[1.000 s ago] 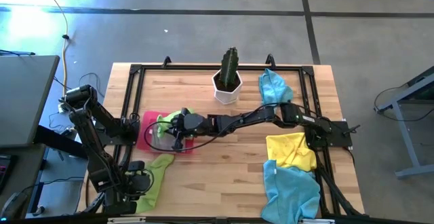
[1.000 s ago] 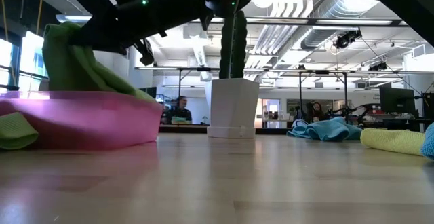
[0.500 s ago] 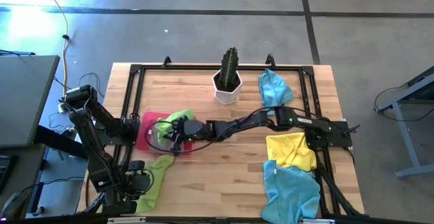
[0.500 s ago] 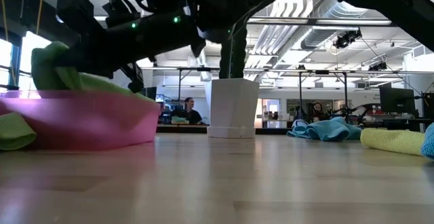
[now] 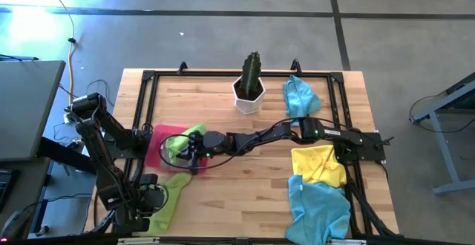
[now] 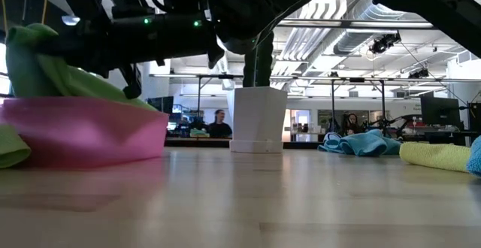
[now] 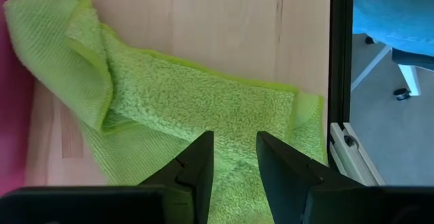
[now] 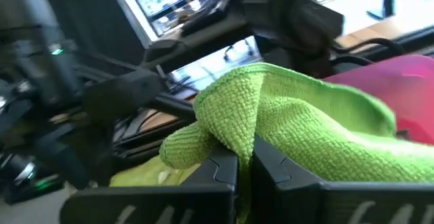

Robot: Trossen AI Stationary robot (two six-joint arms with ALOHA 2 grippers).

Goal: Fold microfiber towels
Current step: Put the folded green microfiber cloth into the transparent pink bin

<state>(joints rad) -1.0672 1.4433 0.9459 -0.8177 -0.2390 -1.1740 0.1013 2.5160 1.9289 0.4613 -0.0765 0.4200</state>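
The right claw pinches a lime towel over the pink tray at the desk's left, the left claw hangs parted above another green towel, and crumpled yellow and blue towels remain unfolded.

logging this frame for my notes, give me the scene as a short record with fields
right gripper: shut on lime green towel, over the pink tray
left gripper: open, above second lime green towel at the table's near left corner
unfolded towels at right: yellow towel, light blue towel, second light blue towel
other: potted cactus
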